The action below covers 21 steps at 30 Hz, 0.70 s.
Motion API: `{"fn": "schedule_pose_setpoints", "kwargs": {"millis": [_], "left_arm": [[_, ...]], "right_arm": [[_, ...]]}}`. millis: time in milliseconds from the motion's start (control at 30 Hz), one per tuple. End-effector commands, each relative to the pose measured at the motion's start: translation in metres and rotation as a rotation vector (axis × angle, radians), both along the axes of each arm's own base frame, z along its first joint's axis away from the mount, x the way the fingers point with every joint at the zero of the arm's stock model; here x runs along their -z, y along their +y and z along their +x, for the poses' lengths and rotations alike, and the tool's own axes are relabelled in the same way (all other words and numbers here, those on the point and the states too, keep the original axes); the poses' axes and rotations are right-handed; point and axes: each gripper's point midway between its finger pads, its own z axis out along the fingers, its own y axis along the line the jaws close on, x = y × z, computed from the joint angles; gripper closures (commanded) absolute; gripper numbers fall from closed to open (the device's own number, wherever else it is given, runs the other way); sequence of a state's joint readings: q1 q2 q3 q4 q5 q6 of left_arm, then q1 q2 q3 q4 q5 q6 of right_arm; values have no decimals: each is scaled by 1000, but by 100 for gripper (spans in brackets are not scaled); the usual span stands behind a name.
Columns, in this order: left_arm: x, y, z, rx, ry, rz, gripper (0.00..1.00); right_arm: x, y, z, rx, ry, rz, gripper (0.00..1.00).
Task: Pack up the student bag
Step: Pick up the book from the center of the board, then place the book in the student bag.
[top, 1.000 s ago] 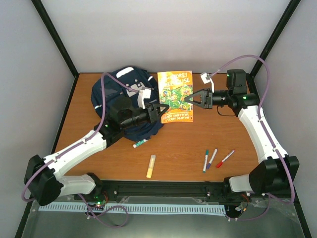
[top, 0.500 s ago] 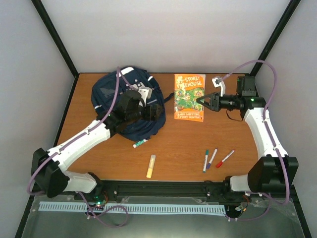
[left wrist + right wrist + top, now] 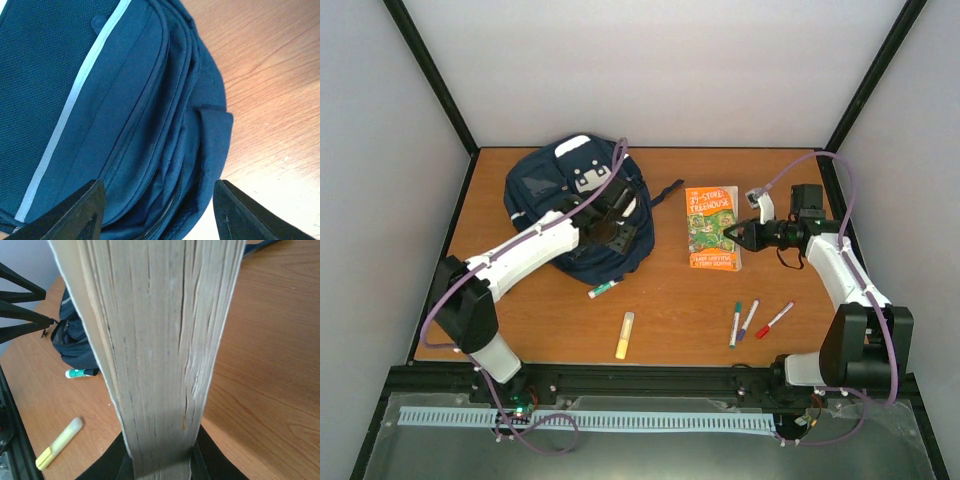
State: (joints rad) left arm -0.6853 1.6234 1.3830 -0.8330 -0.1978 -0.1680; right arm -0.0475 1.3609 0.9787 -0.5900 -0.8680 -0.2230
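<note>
The student bag [image 3: 560, 190] is a navy backpack with white stripes, lying at the back left of the table. It fills the left wrist view [image 3: 110, 110], zip seams showing. My left gripper [image 3: 617, 228] hovers over the bag's right near edge, open and empty, its jaws [image 3: 157, 215] spread wide around the bag's rim. My right gripper [image 3: 738, 236] is shut on a colourful orange-and-green book [image 3: 711, 228], holding it by its right edge to the right of the bag. In the right wrist view the book's page edge [image 3: 155, 340] fills the middle, clamped between the jaws [image 3: 160, 467].
A green-capped marker [image 3: 603, 290] lies just below the bag. A yellow highlighter [image 3: 624, 335] lies near the front. Green [image 3: 734, 322], purple [image 3: 748, 320] and red [image 3: 775, 319] pens lie front right. A dark bag strap [image 3: 666, 190] trails toward the book.
My right gripper has drawn the book to the right and nearer, away from the bag. My left arm has swung back over the bag, its gripper now above the bag's right edge.
</note>
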Motion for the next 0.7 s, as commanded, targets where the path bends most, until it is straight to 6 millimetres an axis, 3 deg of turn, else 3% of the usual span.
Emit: {"fn": "schedule_pose_setpoints", "kwargs": {"millis": [0, 167, 400, 667], "left_arm": [[-7, 8, 5, 13, -8, 76, 38], [15, 4, 14, 8, 11, 114, 40], [27, -14, 21, 37, 31, 129, 40], [43, -21, 31, 19, 30, 221, 41]], "right_arm": [[-12, -4, 11, -14, -118, -18, 97], [-9, -2, 9, -23, -105, -7, 97], [-6, -2, 8, -33, -92, 3, 97], [-5, -1, 7, -44, -80, 11, 97]]}}
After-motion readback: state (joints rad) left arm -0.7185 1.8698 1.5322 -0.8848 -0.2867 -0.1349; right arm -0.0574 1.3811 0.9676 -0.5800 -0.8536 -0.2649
